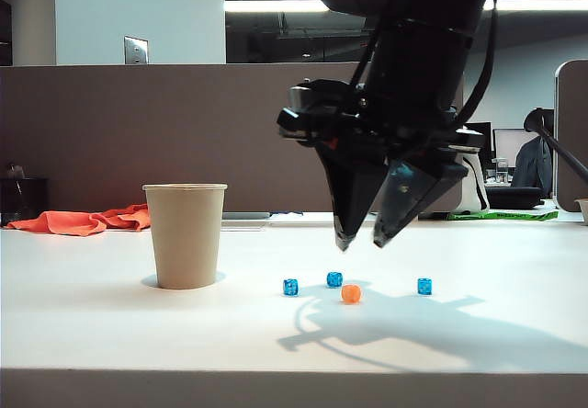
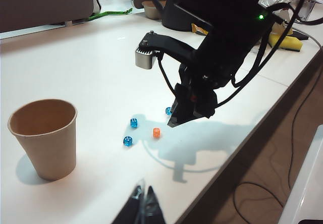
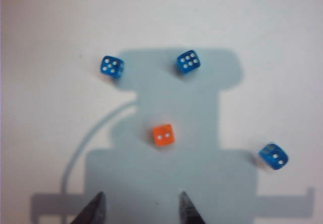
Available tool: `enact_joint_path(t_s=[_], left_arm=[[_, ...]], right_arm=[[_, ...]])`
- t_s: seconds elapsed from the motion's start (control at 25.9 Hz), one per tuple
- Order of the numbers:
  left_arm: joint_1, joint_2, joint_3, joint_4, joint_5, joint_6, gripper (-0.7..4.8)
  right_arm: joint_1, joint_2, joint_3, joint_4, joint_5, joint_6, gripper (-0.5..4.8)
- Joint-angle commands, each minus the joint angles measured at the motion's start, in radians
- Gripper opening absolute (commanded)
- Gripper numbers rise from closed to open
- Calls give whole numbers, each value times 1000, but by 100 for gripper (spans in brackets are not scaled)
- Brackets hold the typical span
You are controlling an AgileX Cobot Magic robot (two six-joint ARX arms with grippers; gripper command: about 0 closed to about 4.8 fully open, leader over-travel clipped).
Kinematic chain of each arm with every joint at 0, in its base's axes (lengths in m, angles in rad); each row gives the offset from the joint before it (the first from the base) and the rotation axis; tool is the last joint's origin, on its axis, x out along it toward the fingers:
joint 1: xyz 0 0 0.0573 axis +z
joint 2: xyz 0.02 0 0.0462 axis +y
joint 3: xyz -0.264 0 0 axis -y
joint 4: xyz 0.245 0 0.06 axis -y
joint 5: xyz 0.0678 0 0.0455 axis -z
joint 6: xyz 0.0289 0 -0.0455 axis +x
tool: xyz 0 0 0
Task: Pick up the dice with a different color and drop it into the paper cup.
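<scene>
Nearest the front edge of the desk (image 1: pixel 110 334), the orange die (image 1: pixel 351 293) lies loose among three blue dice (image 1: pixel 290 287), untouched, while the right gripper (image 1: pixel 364 241) hangs just above it with its fingers spread and nothing between them; the step in hand looks like the approach to the pick, and the next move calls for a straight descent so the fingertips straddle only the orange die. Farther back and well to the side stands the paper cup (image 2: pixel 44 136), upright, its interior apparently empty. Well above the desk, the left gripper (image 2: pixel 143 200) stays clenched on nothing.
</scene>
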Motion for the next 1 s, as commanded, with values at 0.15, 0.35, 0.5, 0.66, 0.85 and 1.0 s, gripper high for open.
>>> enact_joint_path(t_s=[0.15,0.35,0.5,0.66,0.85,1.0], left_arm=[[0,1,6,13,3,-3,-6],[0,1,6,13,3,-3,-6],[0,1,6,13,3,-3,-6],[0,1,6,13,3,-3,-6],[0,1,6,13,3,-3,-6],[0,1,6,13,3,-3,-6]], right_arm=[[0,1,4,27,31,-5,193],[0,7,4,35,31,-8,222],[0,9,4,50,31,-8,222],[0,17,4,48,23,-8,222],[0,22,4,49,18,-8,222],[0,47,4,51,19,-8,222]])
